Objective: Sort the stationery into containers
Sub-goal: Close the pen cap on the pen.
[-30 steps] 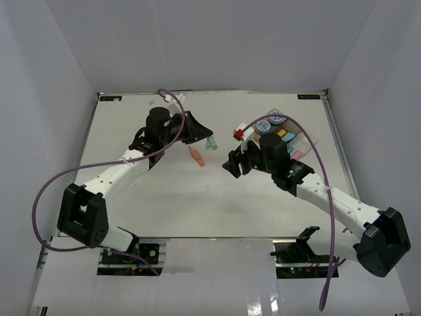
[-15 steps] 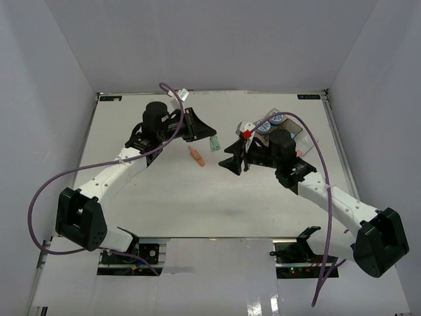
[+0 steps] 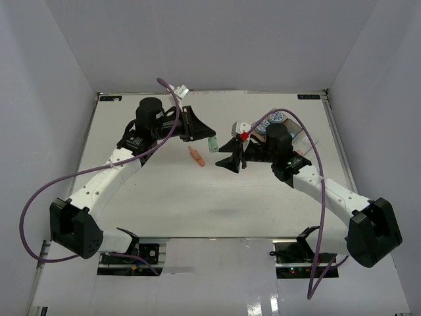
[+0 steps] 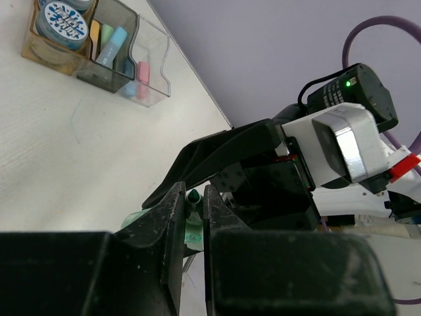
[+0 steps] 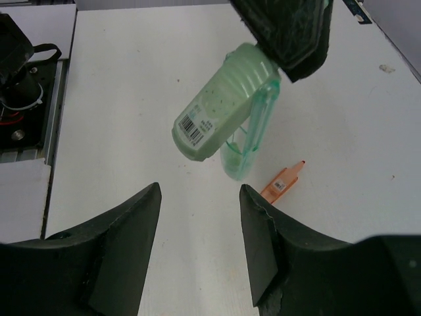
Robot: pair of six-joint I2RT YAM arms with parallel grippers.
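Green marker, clamped by its top in my left gripper, now hangs over mid-table just ahead of my right gripper, which has swung in from the trays with jaws apart and narrowing, so I judge a handover toward those trays is next.

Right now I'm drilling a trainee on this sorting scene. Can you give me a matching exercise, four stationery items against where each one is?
Items:
1. green piece
2. orange piece
3. patterned roll
4. pink piece

Places:
A. in the amber tray
B. lying loose on the table
C. in the clear tray
D. clamped in the left gripper

Pairs: 1-D, 2-B, 3-A, 4-C
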